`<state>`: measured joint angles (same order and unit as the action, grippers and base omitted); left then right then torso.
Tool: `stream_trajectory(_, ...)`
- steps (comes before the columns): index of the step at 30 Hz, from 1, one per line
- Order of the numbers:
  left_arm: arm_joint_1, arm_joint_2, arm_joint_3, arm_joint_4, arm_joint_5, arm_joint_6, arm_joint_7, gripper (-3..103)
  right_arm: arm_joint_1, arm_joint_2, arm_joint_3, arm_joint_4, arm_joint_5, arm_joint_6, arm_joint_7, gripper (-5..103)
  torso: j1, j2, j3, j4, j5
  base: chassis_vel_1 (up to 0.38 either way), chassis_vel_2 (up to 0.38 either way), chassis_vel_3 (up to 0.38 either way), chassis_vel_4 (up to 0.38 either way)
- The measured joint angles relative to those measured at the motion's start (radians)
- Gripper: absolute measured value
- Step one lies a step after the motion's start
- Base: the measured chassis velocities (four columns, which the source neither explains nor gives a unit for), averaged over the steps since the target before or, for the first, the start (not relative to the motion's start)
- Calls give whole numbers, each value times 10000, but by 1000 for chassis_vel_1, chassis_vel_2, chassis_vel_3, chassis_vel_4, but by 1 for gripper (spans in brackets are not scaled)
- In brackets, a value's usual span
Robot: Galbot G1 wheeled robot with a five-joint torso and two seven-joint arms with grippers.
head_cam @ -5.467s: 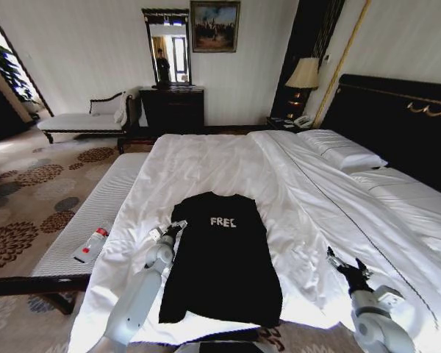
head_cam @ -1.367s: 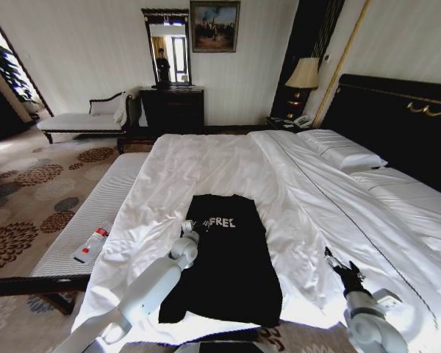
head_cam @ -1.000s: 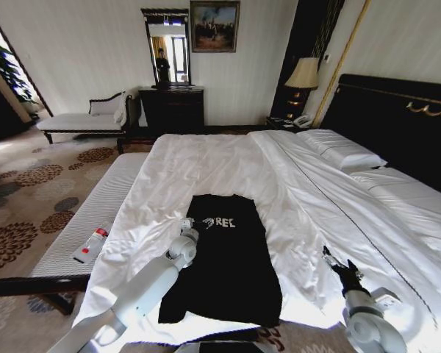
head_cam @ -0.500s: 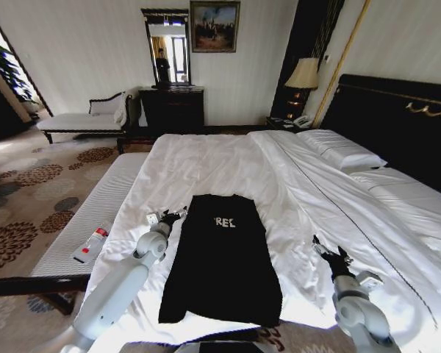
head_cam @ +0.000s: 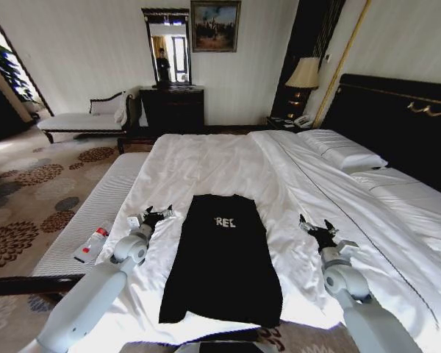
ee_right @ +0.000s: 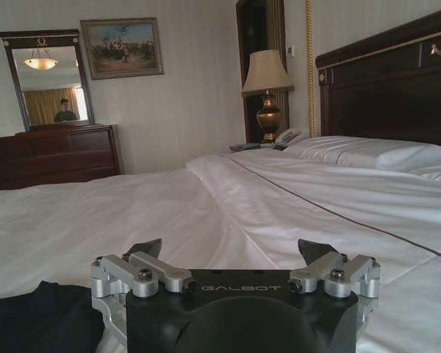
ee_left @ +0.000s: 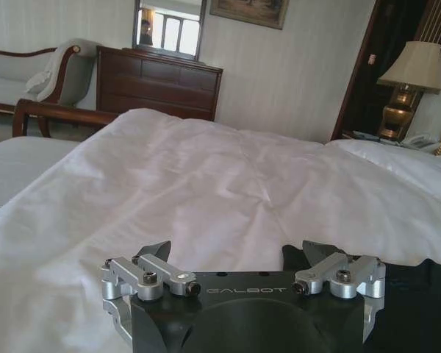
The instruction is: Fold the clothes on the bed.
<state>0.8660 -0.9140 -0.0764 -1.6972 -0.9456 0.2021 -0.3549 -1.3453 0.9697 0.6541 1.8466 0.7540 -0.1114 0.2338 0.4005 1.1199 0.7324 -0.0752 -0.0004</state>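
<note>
The black T-shirt (head_cam: 222, 257), soft and matte, lay flat as a long narrow rectangle on the bed (head_cam: 294, 176), over its rumpled white duvet. Its long axis ran from the near edge toward the far side, collar end farthest from the robot, the white letters "REC" showing near that end. The left gripper (head_cam: 151, 215) hovered just beside the shirt's left edge with its fingers spread apart. The right gripper (head_cam: 317, 230) hung over bare sheet well right of the shirt, likewise spread.
</note>
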Motion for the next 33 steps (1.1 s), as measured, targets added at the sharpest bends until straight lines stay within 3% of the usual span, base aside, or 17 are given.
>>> stream_trajectory(2, -86, -58, 79, 103, -118, 12, -1, 100, 151, -114, -97, -25, 269, -124, -40, 100, -1, 0, 0, 0, 2, 0, 0, 0, 0)
stream_trajectory(5, -455, -263, 340, 523, -330, 28, -8, 100, 1003, -551, -624, -186, 1699, -620, -96, 100, 0, 0, 1, 13, 4, 0, 0, 0, 0)
stream_trajectory(6, -455, -263, 340, 523, -330, 28, -8, 100, 1003, -551, -624, -186, 1699, -620, -96, 100, 0, 0, 1, 13, 4, 0, 0, 0, 0)
stream_trajectory(8, -896, -453, 604, 852, -570, 36, -17, 100, 1538, -781, -792, -197, 3063, -1168, -43, 100, 1, 0, 1, 19, 2, 0, 0, 0, 0)
stream_trajectory(9, -896, -453, 604, 852, -570, 36, -17, 100, 1538, -781, -792, -197, 3063, -1168, -43, 100, 1, 0, 1, 19, 2, 0, 0, 0, 0)
stream_trajectory(12, -1864, -895, 1066, 1555, -1125, 92, 73, 100, 1985, -1092, -795, -140, 5129, -2017, -8, 100, 1, -1, 1, 0, 3, 0, 0, 0, 0)
stream_trajectory(15, -2286, -1099, 1224, 1989, -1393, 141, 148, 100, 2548, -1197, -1131, -519, 5801, -2412, -18, 100, 0, 1, 0, -2, 4, 0, 0, 0, 0)
stream_trajectory(20, -2897, -1534, 1367, 2913, -2071, 196, 110, 100, 4097, -1052, -2328, -1968, 6207, -2777, -23, 100, 3, -1, 2, 11, 4, 0, 0, 0, 0)
stream_trajectory(24, -3110, -1658, 1482, 3382, -2097, 197, 125, 100, 4991, -906, -3098, -2919, 6130, -2823, -201, 100, 4, -1, 2, 13, 2, 0, 0, 0, 0)
stream_trajectory(27, -3344, -1689, 1696, 3954, -2044, 198, 319, 100, 6147, -594, -4037, -4257, 5548, -2781, -639, 100, 1, -1, 1, 9, 4, 0, 0, 0, 0)
stream_trajectory(33, -3618, -1853, 1715, 4752, -1923, 194, 634, 100, 7246, -202, -4845, -5484, 5351, -2753, -1058, 100, 3, -1, 1, 12, 1, 0, 0, 0, 0)
